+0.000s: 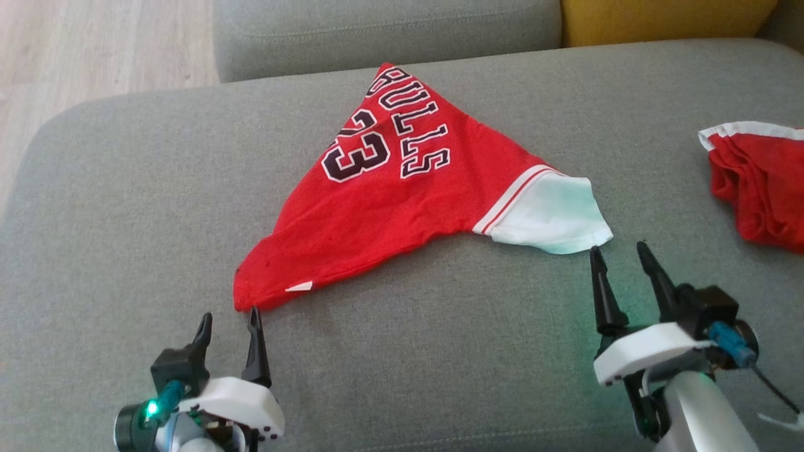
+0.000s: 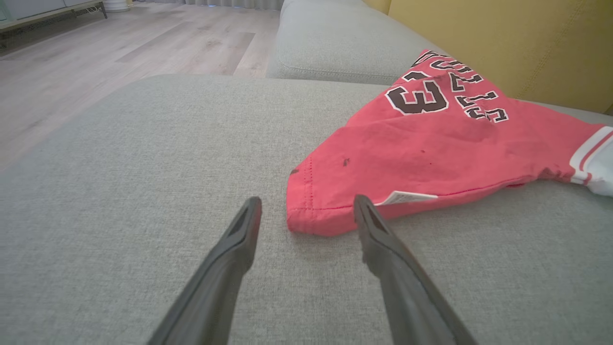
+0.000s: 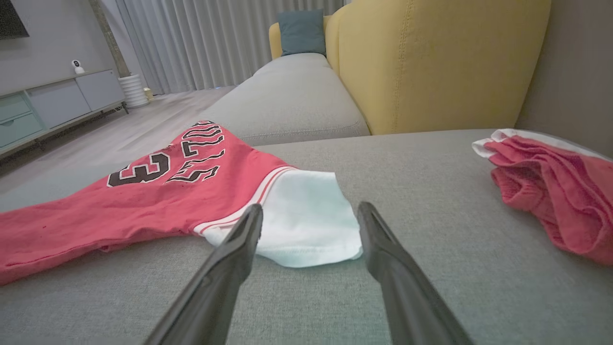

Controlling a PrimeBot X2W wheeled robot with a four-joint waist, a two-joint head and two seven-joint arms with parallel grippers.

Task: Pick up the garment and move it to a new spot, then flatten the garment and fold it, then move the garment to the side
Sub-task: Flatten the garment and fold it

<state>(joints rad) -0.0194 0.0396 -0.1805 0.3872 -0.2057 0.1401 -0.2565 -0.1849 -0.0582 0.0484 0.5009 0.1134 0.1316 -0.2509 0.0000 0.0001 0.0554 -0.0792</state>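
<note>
Head view: a red shirt (image 1: 402,207) (printed BULLS and 23) is seen laid out in a rough triangle, with the grey sofa seat (image 1: 125,220) under it. The left gripper (image 1: 230,312) is held spread and empty just beside the shirt's near red corner, and the right gripper (image 1: 617,247) is likewise spread and empty just beside the shirt's white sleeve (image 1: 553,216). A second red cloth (image 1: 763,182) is bunched well apart from the shirt on its right, and a yellow cushion (image 1: 666,19) is seen beyond the shirt.
</note>
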